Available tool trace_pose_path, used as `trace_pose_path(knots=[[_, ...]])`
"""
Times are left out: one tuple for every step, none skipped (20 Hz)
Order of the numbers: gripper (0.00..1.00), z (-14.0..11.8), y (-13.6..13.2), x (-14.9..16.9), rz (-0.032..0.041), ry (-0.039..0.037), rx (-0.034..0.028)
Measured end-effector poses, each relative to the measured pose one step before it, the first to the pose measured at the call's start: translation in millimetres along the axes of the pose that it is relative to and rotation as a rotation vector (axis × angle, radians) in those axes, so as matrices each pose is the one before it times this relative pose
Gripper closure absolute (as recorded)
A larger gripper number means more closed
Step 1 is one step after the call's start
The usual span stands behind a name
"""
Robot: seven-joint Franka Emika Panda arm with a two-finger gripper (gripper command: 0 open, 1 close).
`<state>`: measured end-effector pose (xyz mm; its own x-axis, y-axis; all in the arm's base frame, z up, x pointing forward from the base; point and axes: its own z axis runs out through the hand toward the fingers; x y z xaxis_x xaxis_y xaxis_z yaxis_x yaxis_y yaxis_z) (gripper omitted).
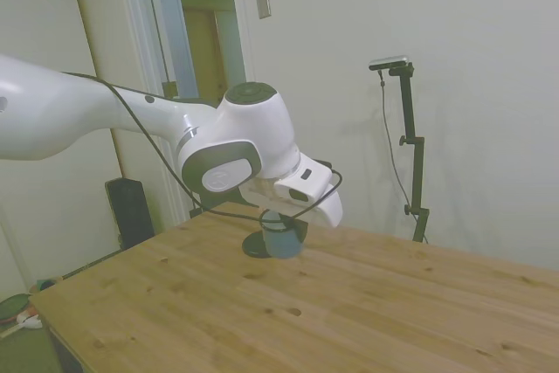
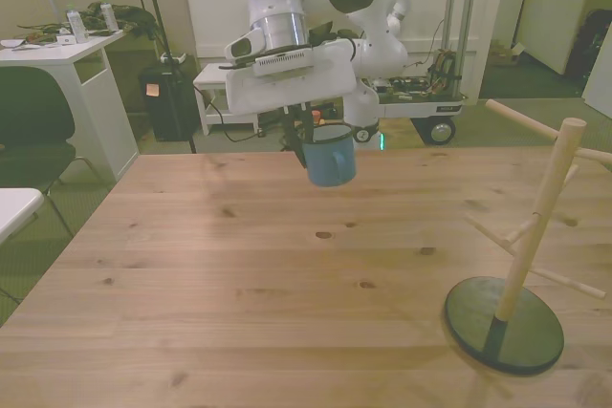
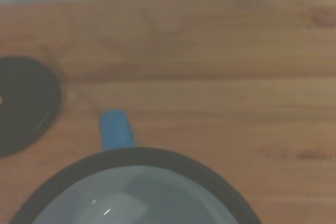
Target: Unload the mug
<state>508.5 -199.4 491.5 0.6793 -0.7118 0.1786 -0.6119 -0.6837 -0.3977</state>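
The small light-blue cylindrical mug with a dark rim and pale inside (image 2: 330,161) hangs in the air above the far part of the light wooden table (image 2: 268,312), clear of its surface in the front view. Its long axis stands close to upright, mouth up toward the wrist, tipped a little; the wrist view looks down into the mouth (image 3: 136,198), and the small blue handle (image 3: 115,129) sticks out sideways from the rim toward the dark disc. The white arm's two-finger gripper (image 2: 314,131) reaches down onto the mug's rim and carries it; the fingers are clenched on the mug, though how wide they stand cannot be made out behind the wrist housing. The wooden peg stand on a dark round base (image 2: 521,274) stands well apart, near the table's near corner at the front view's right.
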Motion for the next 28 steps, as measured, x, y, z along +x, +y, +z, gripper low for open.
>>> trace_pose_path(knots=[[1.0, 4.48, 2.96, -1.36, -0.00686, -0.02204, -0.01867], [1.0, 6.91, 1.82, -1.43, -0.00907, -0.01981, -0.01927], [1.0, 9.16, 0.32, -1.77, -0.01035, -0.01745, -0.01815], [1.0, 9.71, -0.85, -1.45, -0.01031, -0.01521, -0.01599], [1.0, 9.21, -1.27, -1.22, -0.00693, -0.01301, -0.01294], [1.0, 7.71, -0.6, -0.08, -0.00292, -0.00771, -0.01368], [1.0, 6.22, 0.48, 0.57, 0.00097, -0.00276, -0.01214], [1.0, 5.06, 1.37, 1.5, 0.00432, 0.00422, -0.01227], [1.0, 4.2, 1.8, 2.03, 0.0058, 0.01603, -0.01447], [1.0, 4.13, 1.63, 2.21, 0.00657, 0.02004, -0.01345], [1.0, 3.82, 1.54, 2.16, 0.01023, 0.01971, -0.01026], [1.0, 3.72, 1.61, 2.02, 0.00906, 0.01996, -0.0094], [1.0, 3.89, 1.51, 1.22, 0.01034, 0.01017, -0.00732], [1.0, 3.86, 2.04, 0.78, 0.00867, 0.00417, -0.00361], [1.0, 3.62, 2.31, 0.65, 0.007, 0.004, -0.00375], [1.0, 3.94, 2.16, -0.09, 0.00525, 0.00072, -0.00343], [1.0, 3.79, 2.24, 0.07, 0.0044, 0.00082, -0.00304], [1.0, 3.44, 1.79, -0.01, 0.00416, -0.00173, -0.00333], [1.0, 3.33, 1.33, 0.45, 0.00496, -0.00063, -0.00305], [1.0, 2.93, 1.14, 0.63, 0.00584, 0.00131, -0.00236], [1.0, 3.0, 1.24, 0.56, 0.00637, 0.00008, -0.00263], [1.0, 2.75, 1.27, 0.56, 0.00735, 0.00024, -0.00314], [1.0, 2.46, 1.03, 0.78, 0.00558, 0.00326, -0.00318], [1.0, 2.41, 1.01, 0.74, 0.00466, 0.00316, -0.00284], [1.0, 1.92, 0.92, 0.78, 0.00524, 0.00367, -0.00217], [1.0, 1.15, 0.43, 0.71, 0.00464, 0.00517, -0.00197], [1.0, 0.68, 0.17, 0.59, 0.00554, 0.00448, -0.00264], [0.0, 0.34, -0.22, 0.32, 0.00624, 0.0034, -0.00472]])
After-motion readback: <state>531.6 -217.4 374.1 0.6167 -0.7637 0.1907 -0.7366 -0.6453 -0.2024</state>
